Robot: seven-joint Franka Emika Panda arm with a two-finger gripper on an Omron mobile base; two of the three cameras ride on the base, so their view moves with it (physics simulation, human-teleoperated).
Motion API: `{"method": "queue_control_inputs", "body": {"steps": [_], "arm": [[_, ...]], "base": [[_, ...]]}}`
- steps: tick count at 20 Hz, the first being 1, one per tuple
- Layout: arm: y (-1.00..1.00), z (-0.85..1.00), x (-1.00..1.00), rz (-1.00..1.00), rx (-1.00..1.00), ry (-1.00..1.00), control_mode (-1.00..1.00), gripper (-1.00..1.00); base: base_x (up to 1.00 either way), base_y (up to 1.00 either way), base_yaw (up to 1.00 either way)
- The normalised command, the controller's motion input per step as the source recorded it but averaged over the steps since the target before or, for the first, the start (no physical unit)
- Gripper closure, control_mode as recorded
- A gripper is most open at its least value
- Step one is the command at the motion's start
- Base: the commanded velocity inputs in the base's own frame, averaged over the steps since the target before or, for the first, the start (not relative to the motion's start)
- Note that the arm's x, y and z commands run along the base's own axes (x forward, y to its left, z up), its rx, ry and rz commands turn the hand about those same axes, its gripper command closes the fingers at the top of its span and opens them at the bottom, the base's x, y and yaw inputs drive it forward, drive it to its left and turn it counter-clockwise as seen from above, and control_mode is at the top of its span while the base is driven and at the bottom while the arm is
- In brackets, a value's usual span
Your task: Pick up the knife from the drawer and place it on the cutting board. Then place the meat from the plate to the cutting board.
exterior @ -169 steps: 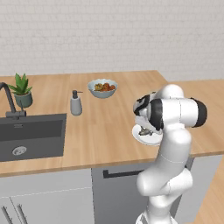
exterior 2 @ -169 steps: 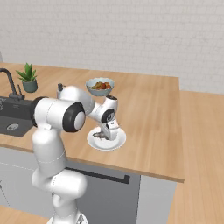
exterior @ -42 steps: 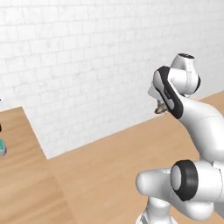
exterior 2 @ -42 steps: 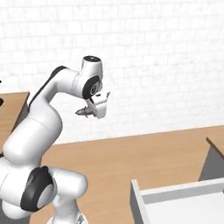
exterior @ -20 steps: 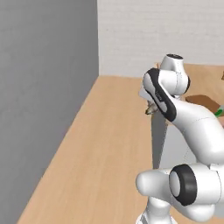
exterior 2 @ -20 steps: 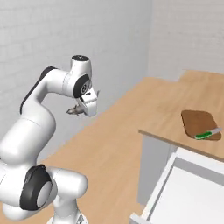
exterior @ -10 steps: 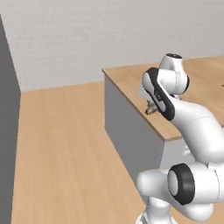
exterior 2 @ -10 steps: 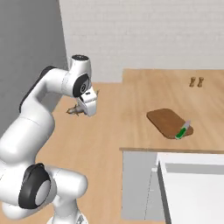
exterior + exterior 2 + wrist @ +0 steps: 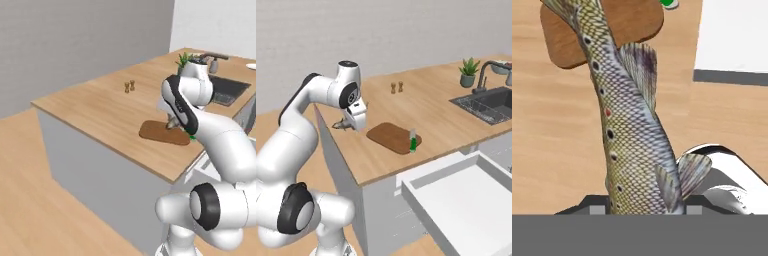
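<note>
Base swung round since prev frame: cutting board w/ knife now centred. Jaws clamped on meat, a whole fish, hanging left of board. Prob. limp, slick; grip mid-body.

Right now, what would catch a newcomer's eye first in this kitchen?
A spotted fish, the meat, hangs from the robot's shut fingers beside the counter's end. On the counter lies a dark cutting board with a green-handled knife at its edge. In front, a white drawer stands pulled out.

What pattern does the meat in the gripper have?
Fish scales, olive-grey with dark spots, on the meat; the hand view shows it best.
</note>
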Motion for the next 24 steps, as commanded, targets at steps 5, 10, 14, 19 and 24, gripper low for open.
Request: {"method": "queue_control_inputs", "body": {"steps": [5, 10, 14, 19, 24], "arm": [[0.00, 0.00, 0.00, 0.00, 0.00, 0.00, 1.00, 1.00], [-0.01, -0.07, 0.11, -0.18, 0.00, 0.05, -1.00, 1.00], [-0.39, -0.49, 0.64, -0.33, 0.02, 0.29, -1.00, 1.00], [-0.22, -0.82, 0.79, -0.16, 0.00, 0.19, -1.00, 1.00], [0.04, -0.82, 0.58, 0.00, 0.00, 0.11, -1.00, 1.00]], "base": [[0.48, 0.85, -0.72], [0.18, 0.36, -0.34], [0.00, 0.00, 0.00], [0.00, 0.00, 0.00], [0.00, 0.00, 0.00]]}}
